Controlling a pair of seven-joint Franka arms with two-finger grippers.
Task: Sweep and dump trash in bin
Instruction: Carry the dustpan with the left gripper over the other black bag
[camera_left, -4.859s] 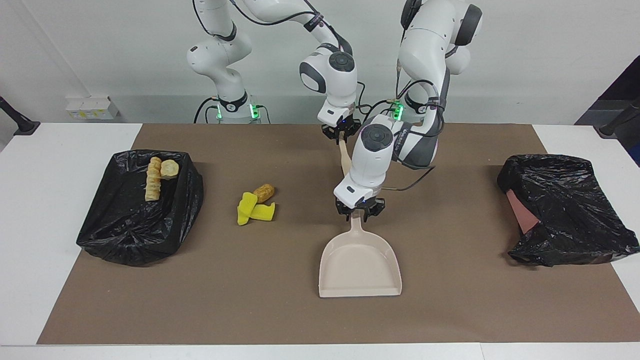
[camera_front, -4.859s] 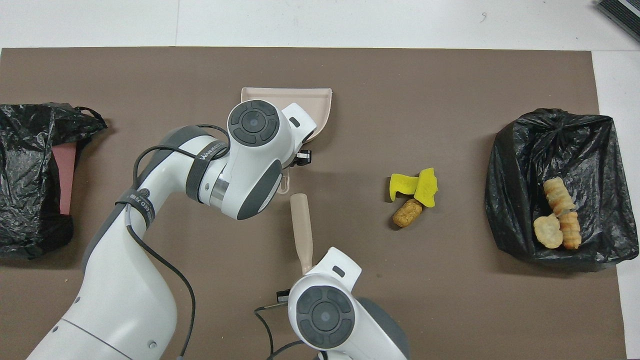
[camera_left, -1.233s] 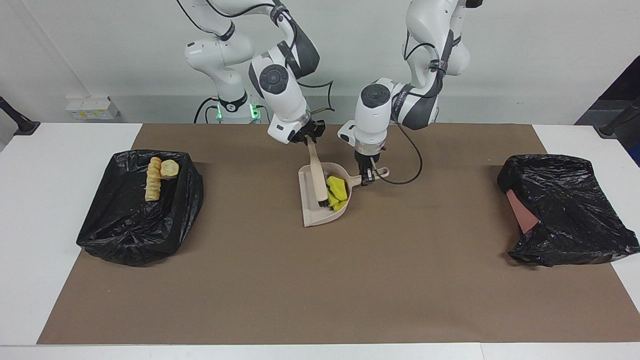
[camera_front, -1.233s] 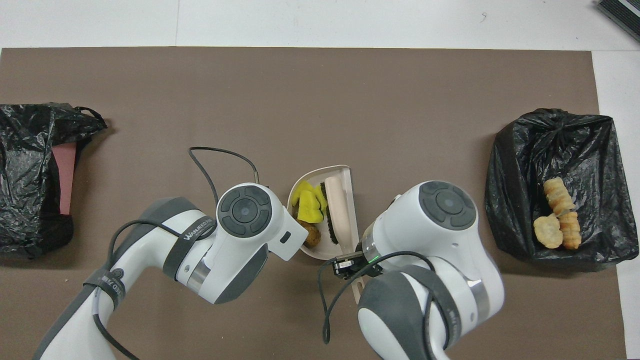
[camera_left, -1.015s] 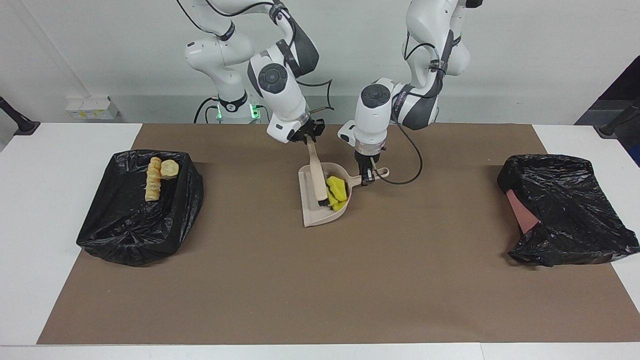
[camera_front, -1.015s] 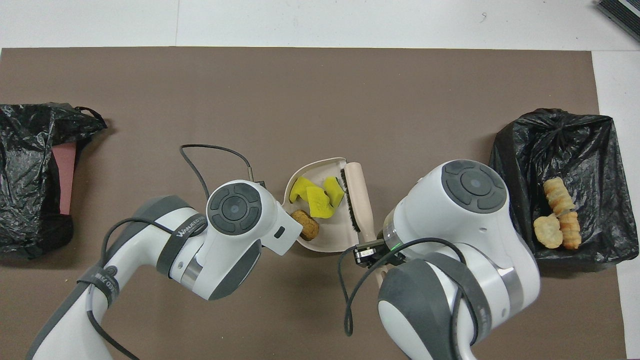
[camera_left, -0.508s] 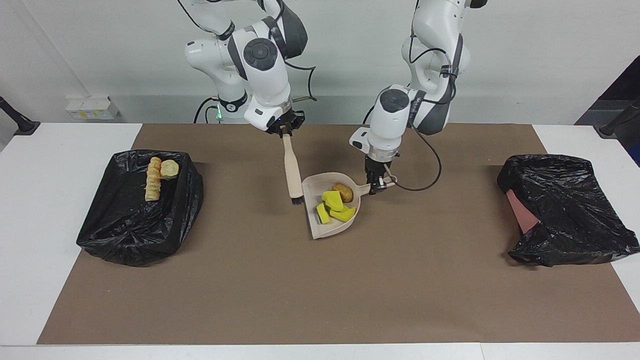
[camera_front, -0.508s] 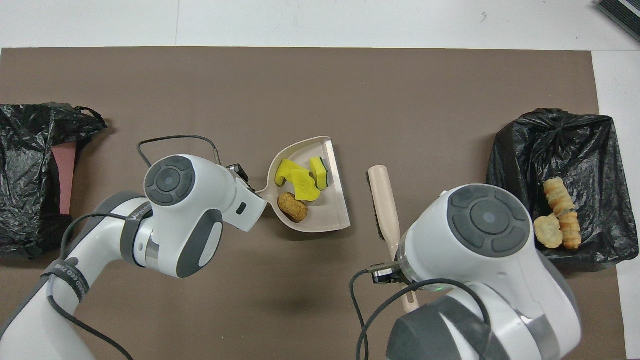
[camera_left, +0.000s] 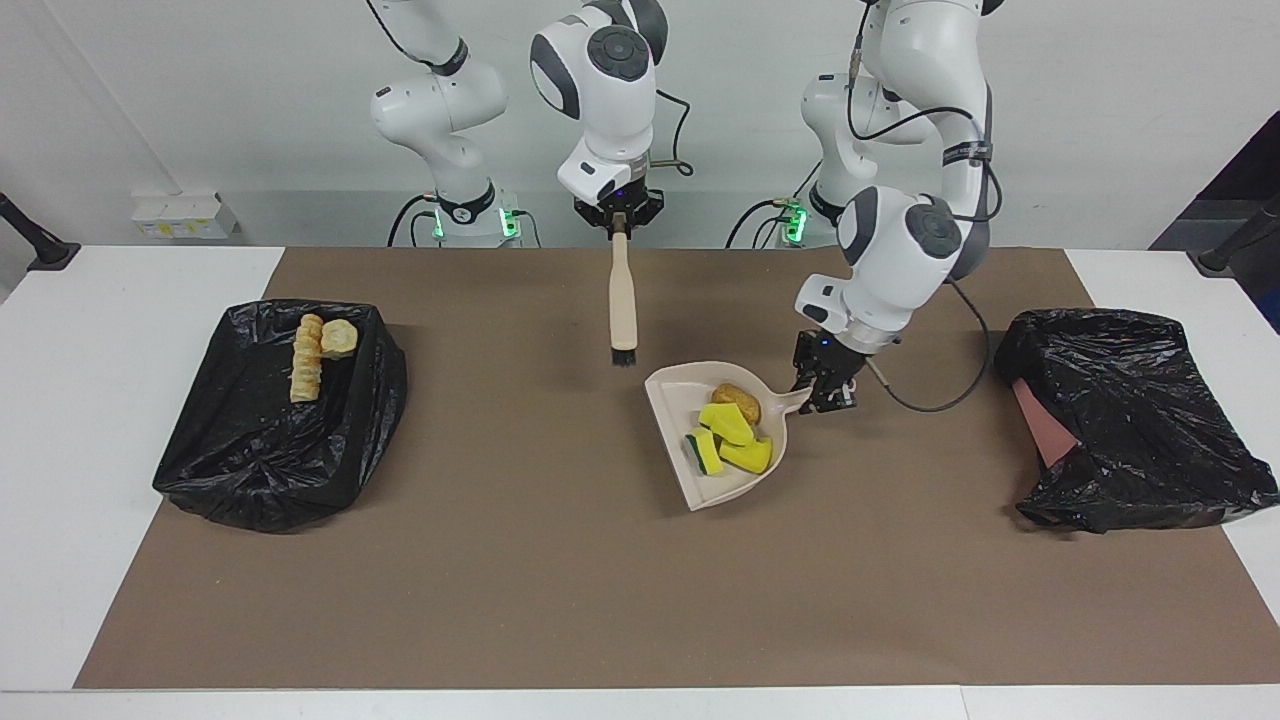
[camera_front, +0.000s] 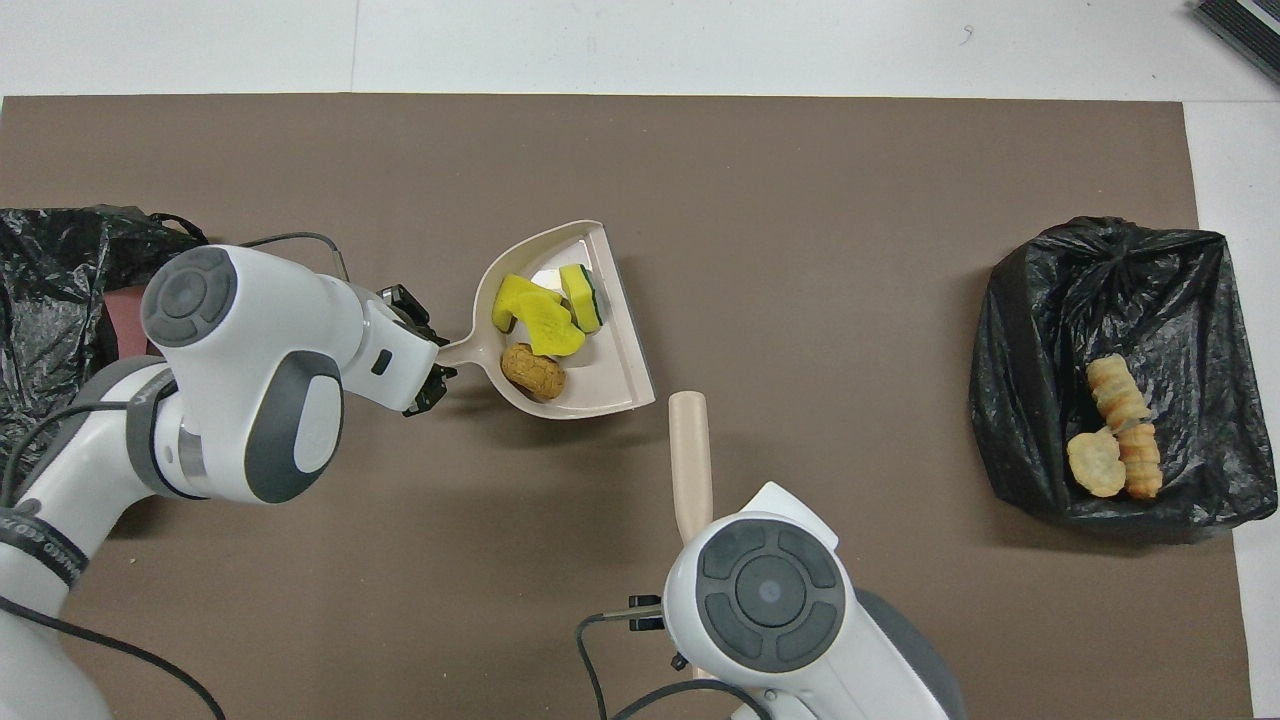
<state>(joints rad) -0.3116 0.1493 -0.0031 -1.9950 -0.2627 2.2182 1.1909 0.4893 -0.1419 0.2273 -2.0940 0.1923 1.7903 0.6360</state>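
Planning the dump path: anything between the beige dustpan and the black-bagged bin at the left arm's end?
Only bare brown mat between beige dustpan and black-bagged bin; the facing view shows it.

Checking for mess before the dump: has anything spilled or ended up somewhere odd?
Nothing has spilled: the bread roll and sponge pieces sit inside the dustpan. The bin toward the left arm's end stands upright, its bag crumpled.
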